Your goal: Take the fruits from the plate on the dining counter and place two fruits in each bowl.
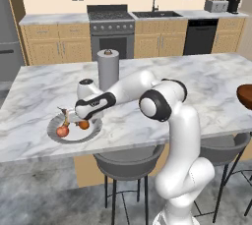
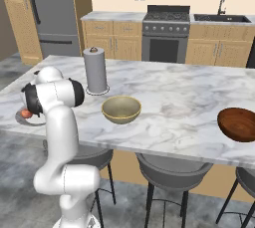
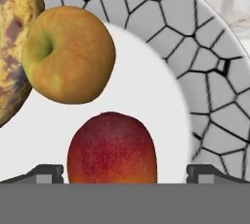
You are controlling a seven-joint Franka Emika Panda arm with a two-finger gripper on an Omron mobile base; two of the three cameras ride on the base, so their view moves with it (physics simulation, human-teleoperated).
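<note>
First pick underway: claw (image 3: 125,173) wide open, empty, straddling red fruit (image 3: 112,148) on plate (image 3: 205,66) (bowls untouched); next, descend and close.

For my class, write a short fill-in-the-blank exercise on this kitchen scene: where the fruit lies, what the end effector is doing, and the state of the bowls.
1. The red fruit lies on the ____.
2. The end effector is ____, one finger on each side of the red fruit.
3. The tan-yellow bowl holds ____ fruit.
4. The paper towel roll stands ____ on the dining counter.

Missing words: plate; open; no; upright
</note>
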